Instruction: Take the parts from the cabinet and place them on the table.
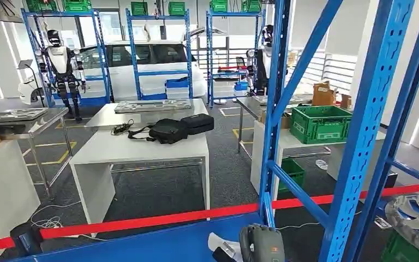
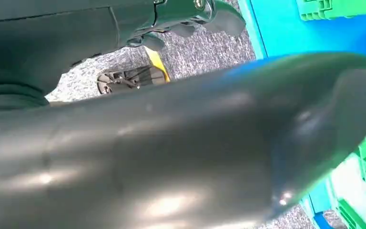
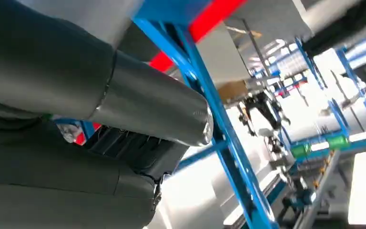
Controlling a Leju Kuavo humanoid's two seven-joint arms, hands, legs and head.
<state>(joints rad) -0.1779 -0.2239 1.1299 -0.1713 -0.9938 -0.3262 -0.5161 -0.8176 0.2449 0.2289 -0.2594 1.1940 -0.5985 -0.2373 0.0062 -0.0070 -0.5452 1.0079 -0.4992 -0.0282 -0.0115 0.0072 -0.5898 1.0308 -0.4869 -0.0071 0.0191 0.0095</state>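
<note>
Head view: silver round wheel-cover part point(image 1: 417, 215) sits low right in blue steel cabinet point(image 1: 360, 131), nearer right robot hand point(image 3: 143, 148); grasp state cannot tell.

A white bench point(image 1: 142, 148) stands on the grey carpet floor point(image 1: 163, 191). On the bench lie a black bag point(image 1: 166, 131), a second black case point(image 1: 198, 123) just beside it, and some dark cables point(image 1: 121, 129). Behind it, a grey flat tray point(image 1: 151, 105) lies on another bench. At the right, a green crate point(image 1: 321, 123) sits on a low white bench point(image 1: 289, 143).
</note>
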